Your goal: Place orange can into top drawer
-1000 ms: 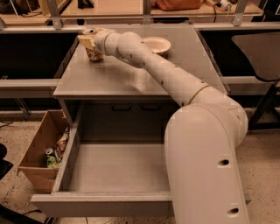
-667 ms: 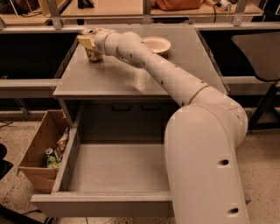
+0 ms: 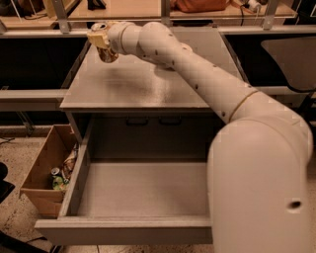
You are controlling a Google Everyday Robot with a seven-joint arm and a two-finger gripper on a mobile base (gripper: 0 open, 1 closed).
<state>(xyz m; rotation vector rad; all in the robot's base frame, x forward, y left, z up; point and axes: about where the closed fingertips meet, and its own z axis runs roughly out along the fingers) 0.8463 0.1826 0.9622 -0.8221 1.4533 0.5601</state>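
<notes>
The orange can (image 3: 107, 52) has a mottled orange-brown and cream label and a silver top. My gripper (image 3: 101, 39) is shut on it and holds it tilted a little above the far left part of the grey cabinet top (image 3: 133, 84). The top drawer (image 3: 143, 190) is pulled wide open below the cabinet front, with a flat grey bottom and low grey walls. Nothing lies in it. My arm reaches from the lower right across the cabinet top to the can.
A brown cardboard box (image 3: 39, 170) with trash and a green-labelled can (image 3: 57, 173) stands on the floor left of the drawer. A wooden shelf with metal posts (image 3: 163, 10) runs behind the cabinet. My white arm housing (image 3: 261, 188) covers the drawer's right side.
The can stood on the cabinet top in my gripper before. Now it is raised off the surface and tilted, with its shadow on the top below it.
</notes>
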